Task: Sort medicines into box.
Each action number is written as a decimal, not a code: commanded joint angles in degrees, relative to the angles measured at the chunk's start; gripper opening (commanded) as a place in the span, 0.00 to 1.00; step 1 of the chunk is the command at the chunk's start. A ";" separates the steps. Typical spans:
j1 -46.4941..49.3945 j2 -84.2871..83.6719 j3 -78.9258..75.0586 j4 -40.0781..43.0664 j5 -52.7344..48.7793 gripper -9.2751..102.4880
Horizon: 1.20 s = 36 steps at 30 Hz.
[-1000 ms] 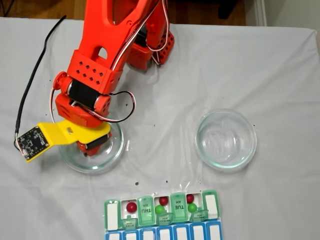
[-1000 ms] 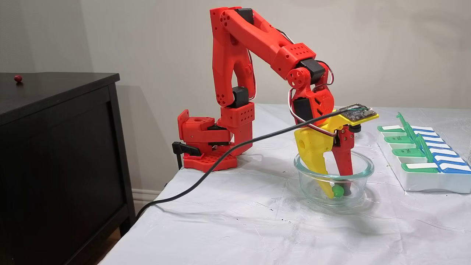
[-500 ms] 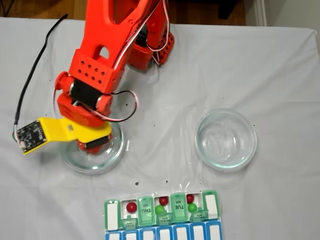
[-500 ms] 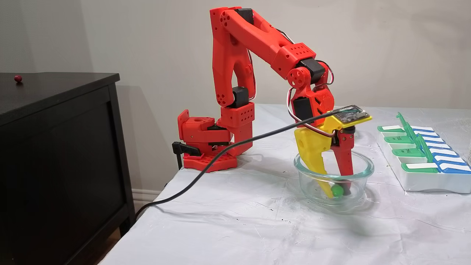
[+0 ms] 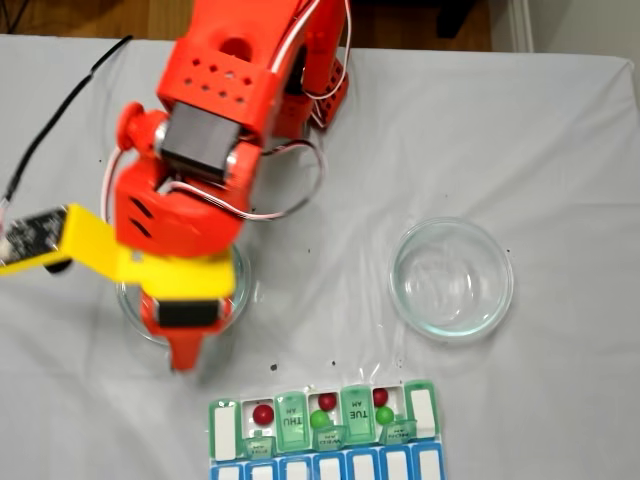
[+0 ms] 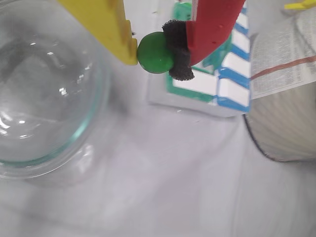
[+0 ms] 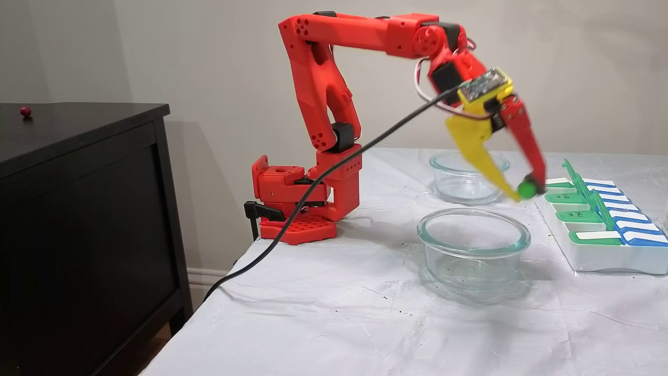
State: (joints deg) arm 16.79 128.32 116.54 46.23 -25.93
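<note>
Your tool (image 7: 526, 190) has a green ball pinched at its tips, raised off the worktop beside the pill box.

Near to far, all taken from the pill box (image 7: 600, 245): closest to the side camera, the near glass dish (image 7: 473, 253) sits on the white worktop (image 7: 334, 324) just short of the box, with nothing seen inside it. Above and beyond that dish, your tool is closed on the green ball (image 6: 155, 52), yellow finger (image 6: 106, 24) on one side, red finger's black pad (image 6: 178, 49) on the other; ball held clear of the box, near its end. In the view from above, the box's open cells (image 5: 322, 415) hold three dark red and two green balls. Farther back stands a second glass dish (image 7: 466, 177).
</note>
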 commanded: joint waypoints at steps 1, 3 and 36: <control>-6.33 -7.29 -10.90 -2.72 3.87 0.08; -8.70 -13.62 -17.40 0.88 4.66 0.08; -9.32 -30.76 -33.13 2.72 0.88 0.31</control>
State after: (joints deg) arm 7.65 88.15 84.29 48.96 -24.08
